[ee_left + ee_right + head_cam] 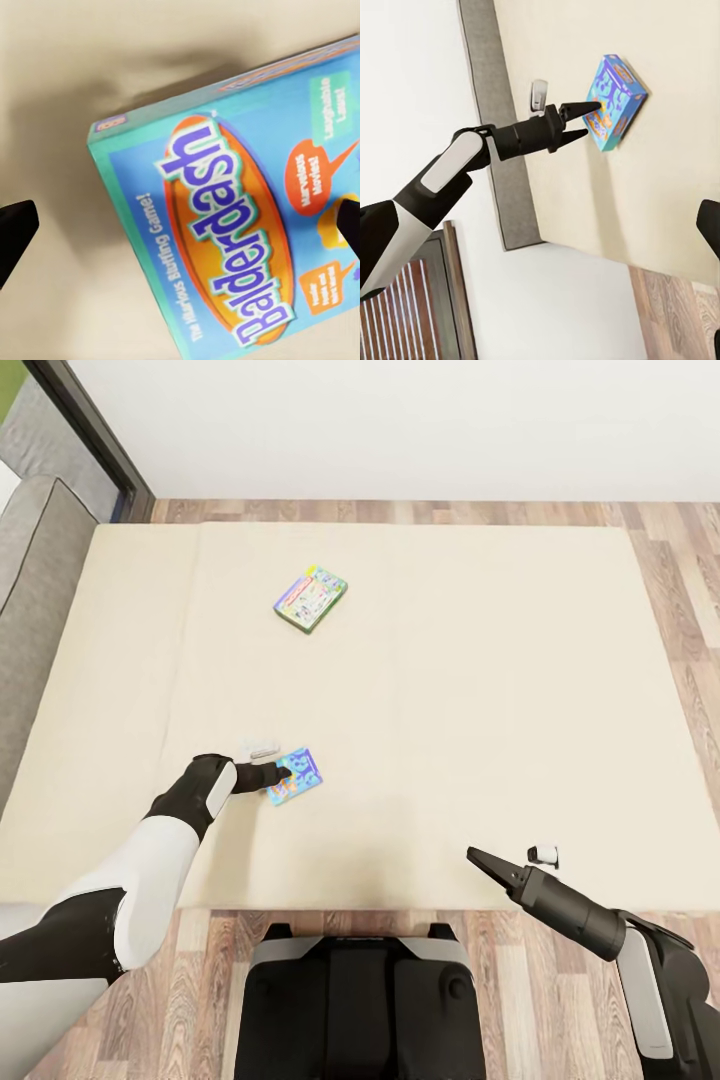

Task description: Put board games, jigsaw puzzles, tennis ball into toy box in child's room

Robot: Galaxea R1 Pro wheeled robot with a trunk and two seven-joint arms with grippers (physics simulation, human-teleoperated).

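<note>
On the beige bed (450, 690) lie two board games. A small blue "Balderdash" box (303, 781) (225, 225) (616, 101) rests flat near the front left. My left gripper (283, 773) (180, 225) (585, 122) is open at this box's edge, one finger over its lid and the other beside it. A colourful pale box (311, 598) lies farther back on the mattress. My right gripper (478, 856) hovers open and empty over the front right edge of the bed. Both of its fingers (709, 225) show in the right wrist view.
A grey headboard (40, 580) runs along the bed's left side, with a dark window frame (90, 430) behind it. Wood-plank floor (680, 590) borders the bed at the back, right and front. My base (360, 1000) stands at the front edge.
</note>
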